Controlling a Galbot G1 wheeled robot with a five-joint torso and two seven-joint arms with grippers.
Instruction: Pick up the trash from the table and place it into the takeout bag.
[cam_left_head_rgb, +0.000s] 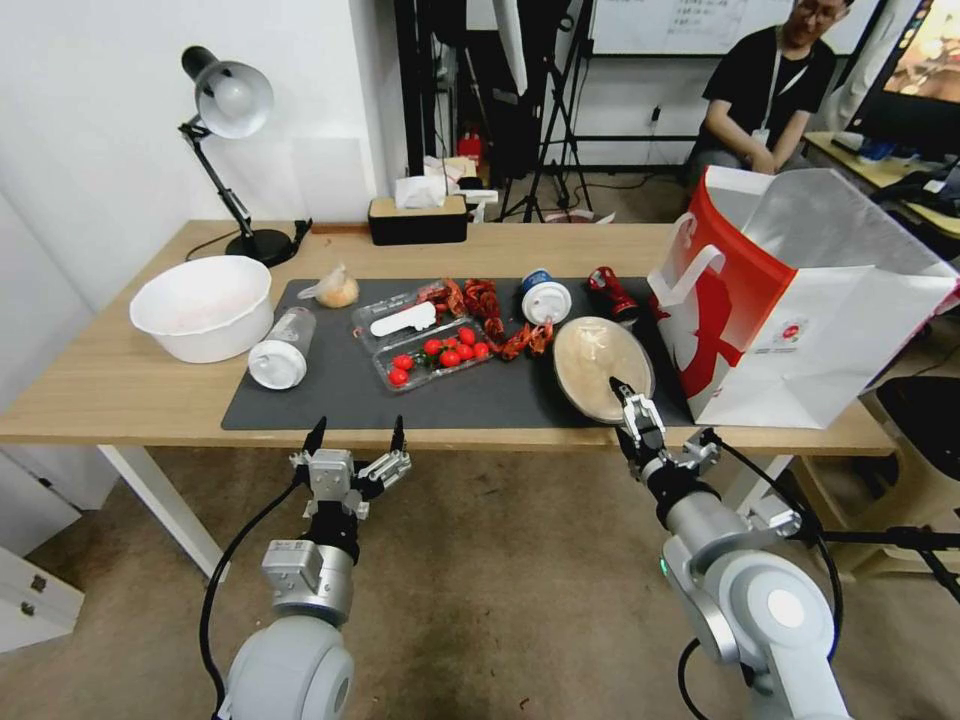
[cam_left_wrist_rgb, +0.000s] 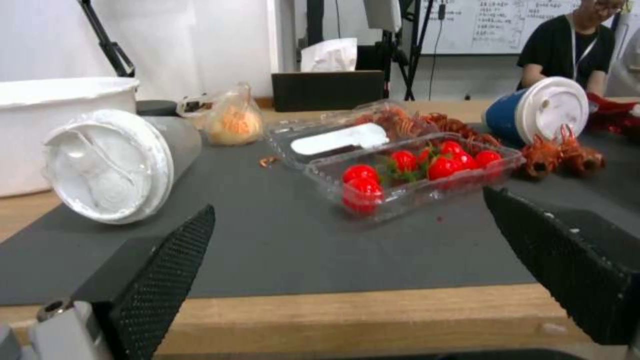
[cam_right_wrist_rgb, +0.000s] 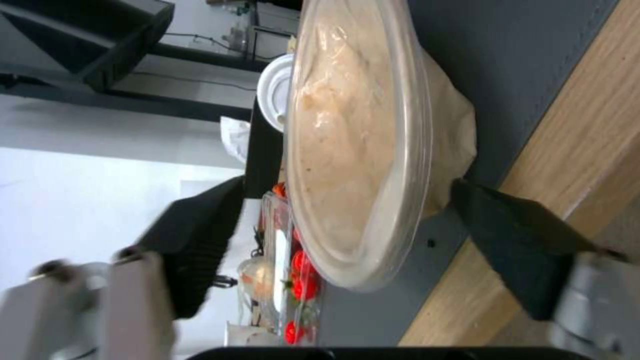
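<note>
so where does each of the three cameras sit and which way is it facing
Head view: on the robot's head, looking forward and down at the table; both arms show, left gripper open short of the near edge, right gripper at the beige bowl.
Left wrist view: low at the table edge, looking across the mat between its own open fingers.
Right wrist view: rolled sideways, close on the bowl, rim between its open fingers.
All three share the tomato tray.
</note>
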